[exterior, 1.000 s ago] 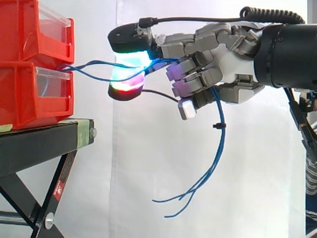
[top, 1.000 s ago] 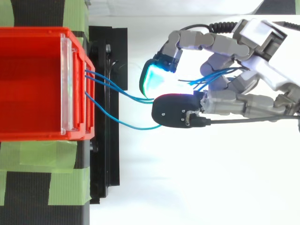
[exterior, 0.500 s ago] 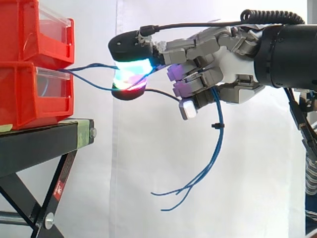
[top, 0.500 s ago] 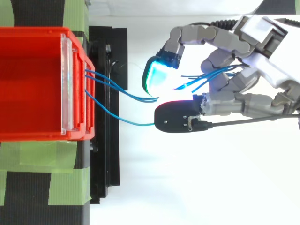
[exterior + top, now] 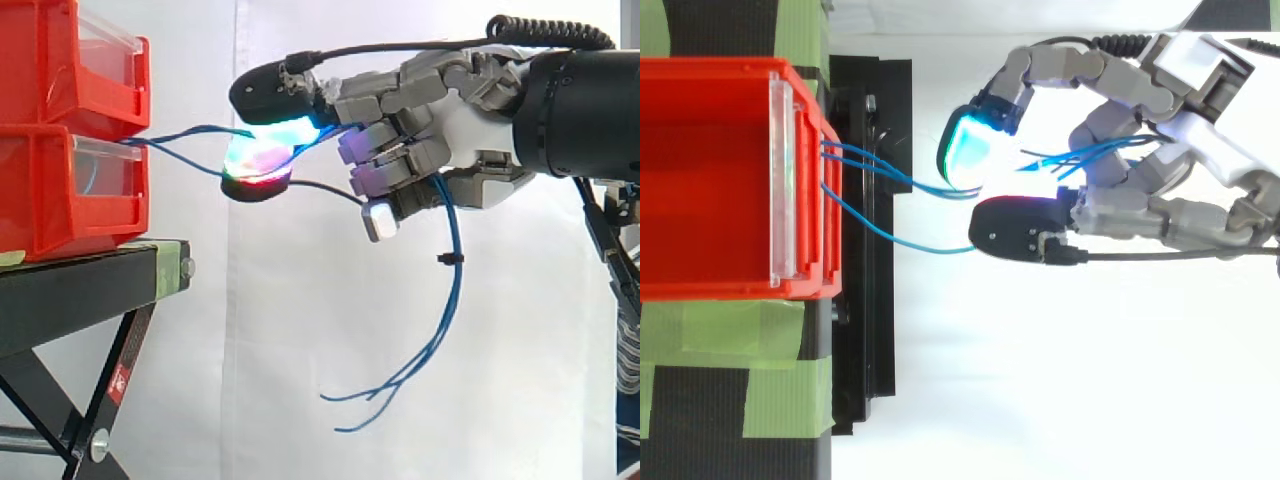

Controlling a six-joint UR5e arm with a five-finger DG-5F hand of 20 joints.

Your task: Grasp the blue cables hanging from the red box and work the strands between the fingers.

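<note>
Thin blue cables [image 5: 185, 140] run out of the lower red box [image 5: 70, 195] to the right and into my hand [image 5: 455, 130]. The strands pass between the glowing fingertips [image 5: 262, 160] and through the curled fingers, then hang down below the palm as loose ends [image 5: 400, 380] bound by a small black tie. From above, the blue cables [image 5: 890, 180] leave the red box [image 5: 710, 180] and reach the pinch between the cyan pad [image 5: 968, 152] and the black-backed fingertip [image 5: 1018, 228]. My hand [image 5: 1180, 170] is shut on the strands.
A second red box [image 5: 70, 65] is stacked on the lower one, both with clear front panels. They stand on a black stand [image 5: 90, 285] with green tape [image 5: 730, 330] on its top. A white curtain hangs behind.
The upper black-backed fingertip has lowered and shifted slightly right, and the pads have rolled over the strands. The hanging cable ends have swung a little to the right.
</note>
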